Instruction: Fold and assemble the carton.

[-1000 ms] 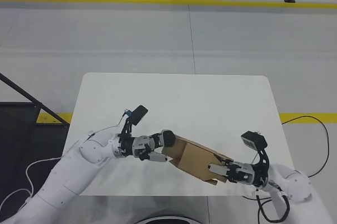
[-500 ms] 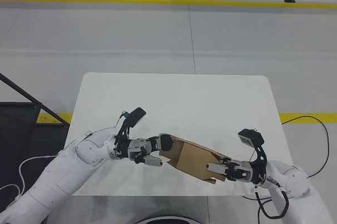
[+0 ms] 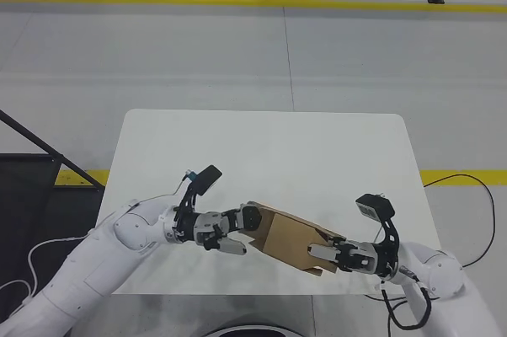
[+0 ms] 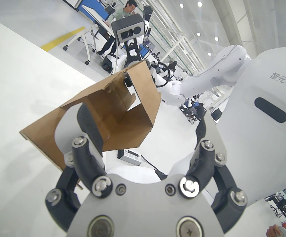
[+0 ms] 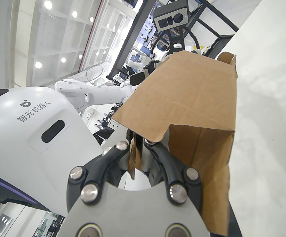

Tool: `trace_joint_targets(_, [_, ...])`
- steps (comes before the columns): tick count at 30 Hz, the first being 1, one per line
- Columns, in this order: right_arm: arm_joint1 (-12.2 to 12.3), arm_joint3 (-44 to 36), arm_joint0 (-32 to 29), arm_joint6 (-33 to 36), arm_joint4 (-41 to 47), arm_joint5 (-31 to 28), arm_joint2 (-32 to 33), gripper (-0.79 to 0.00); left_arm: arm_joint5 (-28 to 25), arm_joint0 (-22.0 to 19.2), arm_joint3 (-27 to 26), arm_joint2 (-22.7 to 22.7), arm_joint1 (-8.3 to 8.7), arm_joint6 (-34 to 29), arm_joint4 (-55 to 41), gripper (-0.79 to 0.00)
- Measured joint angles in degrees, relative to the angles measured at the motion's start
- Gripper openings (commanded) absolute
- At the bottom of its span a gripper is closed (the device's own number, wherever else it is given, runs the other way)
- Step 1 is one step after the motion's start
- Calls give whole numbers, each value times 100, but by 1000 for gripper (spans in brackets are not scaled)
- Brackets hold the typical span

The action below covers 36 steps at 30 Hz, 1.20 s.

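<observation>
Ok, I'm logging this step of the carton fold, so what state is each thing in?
carton: opened into a hollow sleeve, ends not yet closed, held between the two arms
left gripper: open, one finger at the carton's open end
right gripper: shut on the carton's other end
</observation>
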Motion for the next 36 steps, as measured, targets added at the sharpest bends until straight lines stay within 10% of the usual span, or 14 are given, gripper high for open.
trace_joint_targets(23, [18,54,136,45,-8,-11,-120,-785,224,-203,-97,325,120,-224,-153,-3])
trace_joint_targets(36, [23,61,202,49,-88,0,-227,-785,128,-385,-18,649,128,-130,-233,-203])
